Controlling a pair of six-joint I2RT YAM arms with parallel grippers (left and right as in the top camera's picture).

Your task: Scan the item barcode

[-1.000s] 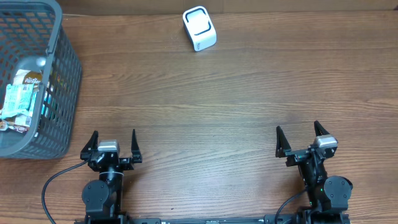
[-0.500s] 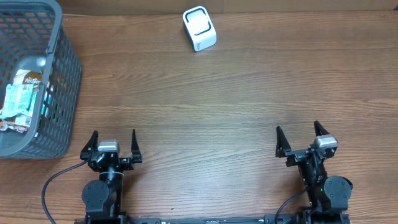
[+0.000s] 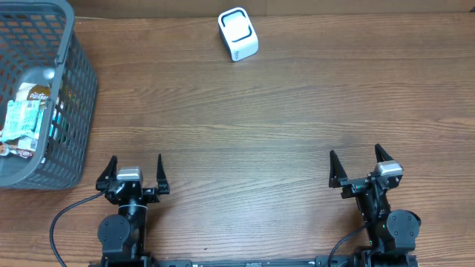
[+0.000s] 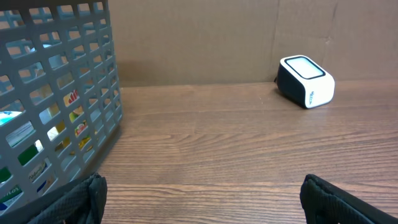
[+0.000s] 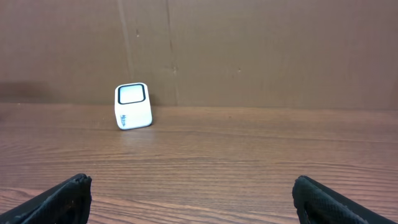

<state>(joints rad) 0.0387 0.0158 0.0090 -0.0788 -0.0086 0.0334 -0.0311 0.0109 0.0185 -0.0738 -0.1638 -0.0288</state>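
Grey plastic lattice basket [image 3: 80, 89] holding crinkly packets [image 3: 24, 117] at left edge, white rounded scanner [image 3: 237, 34] sitting at far edge of wood-grain tabletop [image 3: 260, 126], left gripper [image 3: 136, 165] and right gripper [image 3: 355, 154] fingers standing apart.

Basket [image 3: 76, 104] cut off at left, packets [image 3: 24, 119] inside half-hidden, too small to read

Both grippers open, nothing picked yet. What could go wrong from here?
1. The packets lie jumbled inside the basket; the open left gripper may snag the mesh wall or grab two.
2. The scanner is small and stands far back; a carried packet could knock it.
3. No barcode is visible, so a regrasp may be needed.
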